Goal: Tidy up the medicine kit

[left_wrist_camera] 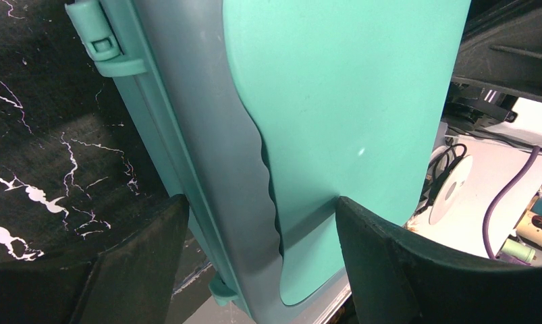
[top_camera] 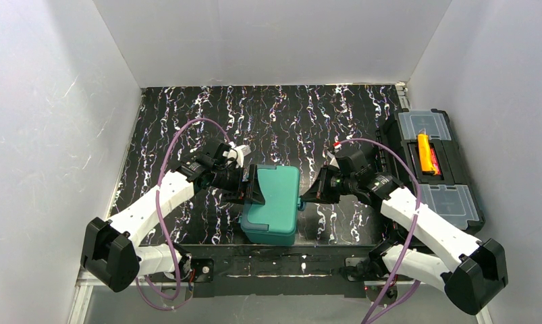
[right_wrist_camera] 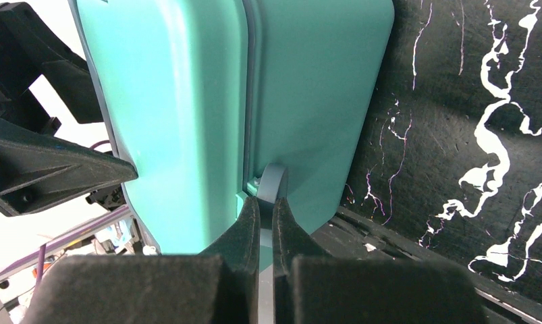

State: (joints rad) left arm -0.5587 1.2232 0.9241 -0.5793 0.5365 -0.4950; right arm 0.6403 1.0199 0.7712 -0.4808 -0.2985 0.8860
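Opening the kit: latch pinched, box steadied

Right fingers [right_wrist_camera: 266, 223] are pressed together on the grey latch [right_wrist_camera: 273, 182] at the kit's [top_camera: 273, 202] right side; left fingers [left_wrist_camera: 261, 253] are spread wide, straddling its left edge. The kit sits closed on the near middle of the worktop [top_camera: 308, 111], toolbox [top_camera: 433, 165] far right. Next, I'd guess, the latch must be pulled free while the left holds firm.

left arm reaching in from seven o'clock, left gripper [top_camera: 252, 186] standing spread wide, fingers [left_wrist_camera: 396, 263] bracketing the medicine kit [top_camera: 273, 202], right arm reaching in from five o'clock, right gripper [top_camera: 306, 198] pinching the latch [right_wrist_camera: 273, 182], fingertips nearly touching
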